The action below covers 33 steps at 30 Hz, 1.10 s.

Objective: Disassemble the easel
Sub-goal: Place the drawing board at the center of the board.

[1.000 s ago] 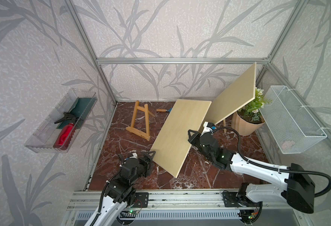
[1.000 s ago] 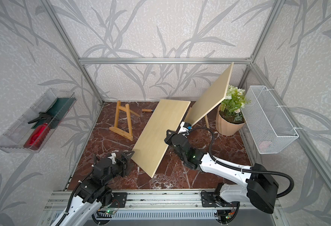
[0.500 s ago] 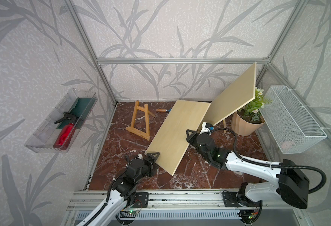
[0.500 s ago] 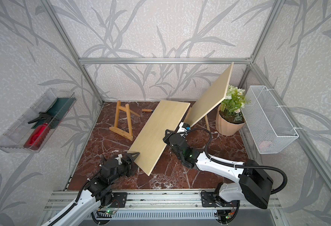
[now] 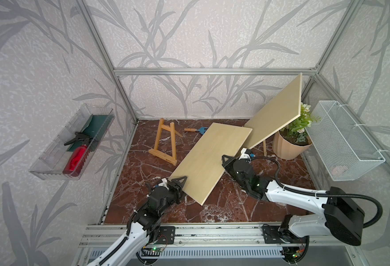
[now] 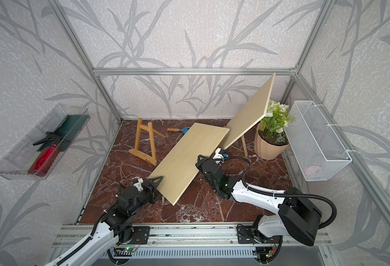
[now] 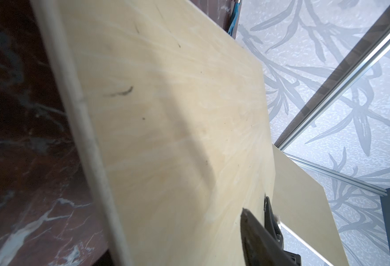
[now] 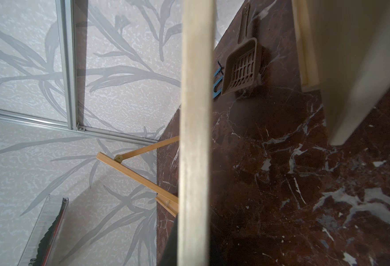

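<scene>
Progress looks partial. 1 board [image 5: 210, 159] is off its stand and hangs tilted above the table [image 5: 143, 175], in the middle of the workspace, with its high end toward the back wall. I cannot tell whether its low corner touches the table.

The right gripper [image 5: 225, 160] is clamped tight on the board's long right edge. In the right wrist view that edge [image 8: 195, 138] runs straight through the frame. The left gripper [image 5: 181, 180] straddles the board's near left corner, with 1 finger lying over the top face. The left wrist view shows that finger [image 7: 253, 235] on the wood, but not whether the jaws pinch or only bracket the edge.

The small easel [image 5: 164, 142] stands bare and upright at the back left, well apart from the carried board, with its rear leg open.

At the back right, a second board [image 5: 277, 117] leans on another easel, of which only 1 leg [image 5: 264, 147] shows, just beside the plant pot [image 5: 288, 147].

What I judge is left: set the carried board down flat, then clear the second board and fold or take apart the stands.
</scene>
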Each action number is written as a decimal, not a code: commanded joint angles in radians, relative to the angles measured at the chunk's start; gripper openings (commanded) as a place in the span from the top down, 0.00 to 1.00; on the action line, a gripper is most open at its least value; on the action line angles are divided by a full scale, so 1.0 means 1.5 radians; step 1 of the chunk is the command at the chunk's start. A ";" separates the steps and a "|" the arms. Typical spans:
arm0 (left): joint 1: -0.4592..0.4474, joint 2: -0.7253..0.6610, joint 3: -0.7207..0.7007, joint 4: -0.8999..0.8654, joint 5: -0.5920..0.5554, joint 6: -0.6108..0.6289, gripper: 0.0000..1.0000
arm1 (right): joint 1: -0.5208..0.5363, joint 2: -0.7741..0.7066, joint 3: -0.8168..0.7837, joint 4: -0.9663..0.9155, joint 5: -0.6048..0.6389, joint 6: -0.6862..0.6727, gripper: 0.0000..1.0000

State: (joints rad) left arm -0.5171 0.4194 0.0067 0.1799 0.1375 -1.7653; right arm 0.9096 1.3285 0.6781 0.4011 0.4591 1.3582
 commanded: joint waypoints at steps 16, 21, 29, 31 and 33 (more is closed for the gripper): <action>-0.004 -0.052 -0.004 0.271 -0.023 0.021 0.58 | -0.017 -0.021 -0.011 0.143 -0.098 0.002 1.00; -0.004 -0.064 0.004 0.282 -0.015 0.030 0.64 | -0.025 -0.028 -0.018 0.144 -0.113 0.002 1.00; -0.003 -0.092 0.018 0.282 -0.007 0.046 0.72 | -0.034 -0.030 -0.016 0.144 -0.139 0.006 1.00; -0.004 -0.095 0.025 0.285 -0.003 0.053 0.72 | -0.037 -0.029 -0.015 0.144 -0.144 0.006 1.00; -0.003 -0.094 0.037 0.284 0.004 0.062 0.74 | -0.039 -0.027 -0.015 0.147 -0.150 0.006 1.00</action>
State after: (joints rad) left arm -0.5171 0.3042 0.0082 0.4213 0.1127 -1.7012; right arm 0.8402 1.3193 0.6567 0.5610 0.3141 1.4887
